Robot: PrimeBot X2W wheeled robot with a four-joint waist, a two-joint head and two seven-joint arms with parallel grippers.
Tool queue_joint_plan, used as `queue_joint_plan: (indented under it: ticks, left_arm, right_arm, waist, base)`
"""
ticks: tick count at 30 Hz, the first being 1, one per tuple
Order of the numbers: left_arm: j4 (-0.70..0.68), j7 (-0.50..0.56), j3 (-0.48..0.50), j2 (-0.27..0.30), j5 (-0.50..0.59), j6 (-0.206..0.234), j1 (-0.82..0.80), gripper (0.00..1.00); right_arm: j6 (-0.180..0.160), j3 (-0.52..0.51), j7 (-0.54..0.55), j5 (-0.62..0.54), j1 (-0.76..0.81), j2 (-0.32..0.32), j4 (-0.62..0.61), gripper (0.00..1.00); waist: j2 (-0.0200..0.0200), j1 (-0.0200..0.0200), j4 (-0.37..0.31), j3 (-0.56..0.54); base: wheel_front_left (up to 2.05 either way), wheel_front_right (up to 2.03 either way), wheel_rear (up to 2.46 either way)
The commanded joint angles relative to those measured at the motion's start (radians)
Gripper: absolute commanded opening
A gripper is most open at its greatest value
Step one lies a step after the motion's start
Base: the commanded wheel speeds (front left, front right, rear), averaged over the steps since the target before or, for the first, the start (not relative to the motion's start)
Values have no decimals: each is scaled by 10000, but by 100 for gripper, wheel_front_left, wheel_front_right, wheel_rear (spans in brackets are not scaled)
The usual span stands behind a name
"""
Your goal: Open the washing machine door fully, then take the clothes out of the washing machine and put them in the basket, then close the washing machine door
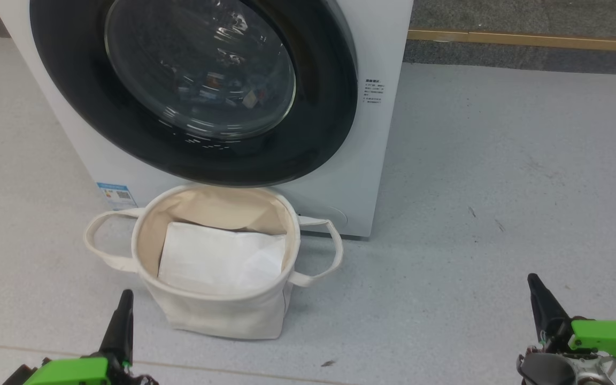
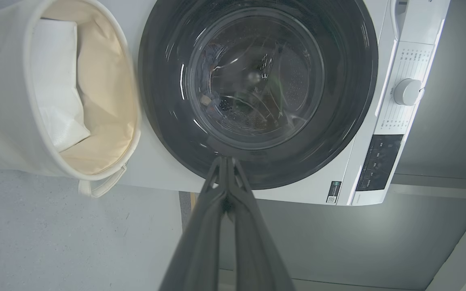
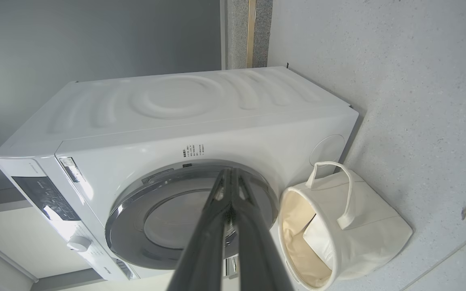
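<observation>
**White washing machine (image 1: 385, 160), door shut; cream basket (image 1: 217, 315) before it**

- Washing machine: white box on a grey speckled floor (image 1: 500, 187). A round knob (image 2: 407, 91) and a dark control panel (image 2: 378, 161) show in the left wrist view, and small printed labels on the front.
- Washing machine door (image 1: 318, 133): wide glossy black rim and bulging clear glass, lying flat against the machine's front, closed.
- Clothes: small coloured patches show dimly behind the glass, among reflections. Whether they are garments cannot be told.
- Basket: cream canvas tub, upright on the floor just in front of the machine and directly under the door. One loop handle sticks out to each side.
- Folded white sheet (image 1: 217, 256): lies inside the basket, leaning on the inner wall.
- Left gripper (image 1: 124, 299): low at the head view's lower left, near the basket's side. Fingers pressed together, nothing between them.
- Right gripper (image 1: 533, 282): lower right of the head view, well apart from the basket. Fingers likewise together and empty.
</observation>
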Motion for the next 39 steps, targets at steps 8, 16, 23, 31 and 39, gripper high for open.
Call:
queue_joint_plan:
  ticks: [8, 16, 23, 31, 39]
  left_arm:
    - [-377, 79, 337, 64, -34, -69, -257, 0]
    - [-377, 79, 337, 64, -34, -69, -257, 0]
    - [-377, 79, 337, 64, -34, -69, -257, 0]
    - [-1, -1, 2, 0, 0, 0, -1, 100]
    - [848, -76, -1, -46, 26, 4, 329, 100]
  right_arm:
    - [2, 204, 71, 13, -145, -50, -374, 0]
    - [2, 204, 71, 13, -145, -50, -374, 0]
    - [2, 204, 71, 13, -145, -50, -374, 0]
    - [0, 1, -1, 0, -1, 0, -1, 100]
    - [2, 97, -87, 11, 251, 80, 862, 100]
  waist:
    - [-1, 0, 0, 0]
    - [-1, 0, 0, 0]
    - [-1, 0, 0, 0]
    - [-1, 0, 0, 0]
    - [-1, 2, 8, 19]
  base:
    - [0, 0, 0]
    - [0, 0, 0]
    - [0, 0, 0]
    - [0, 0, 0]
    - [0, 0, 0]
